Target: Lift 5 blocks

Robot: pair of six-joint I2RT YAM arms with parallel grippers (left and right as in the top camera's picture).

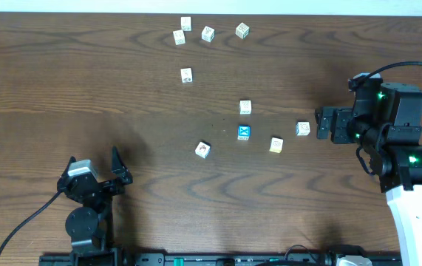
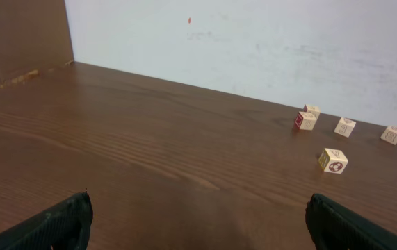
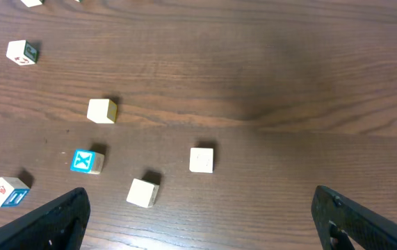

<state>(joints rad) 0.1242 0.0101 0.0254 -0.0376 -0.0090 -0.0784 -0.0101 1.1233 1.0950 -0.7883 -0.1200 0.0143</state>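
Left hand (image 1: 94, 161) wide apart, empty, at near left of counter (image 1: 85, 89). Right hand (image 1: 319, 125) wide apart, empty, at right, high above table, clear of cream block (image 1: 303, 128). Blue X block (image 1: 244, 132), yellowish block (image 1: 276, 145), reddish-picture block (image 1: 202, 149) and second cream block (image 1: 245, 107) rest mid-counter. Other cubes (image 1: 208, 33) sit far.

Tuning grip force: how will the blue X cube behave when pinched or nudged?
The blue X cube looks rigid and flat-faced, so it probably won't roll; a nudge would likely slide it across the smooth wood table. It is small, so probably light; an off-centre pinch may twist it.
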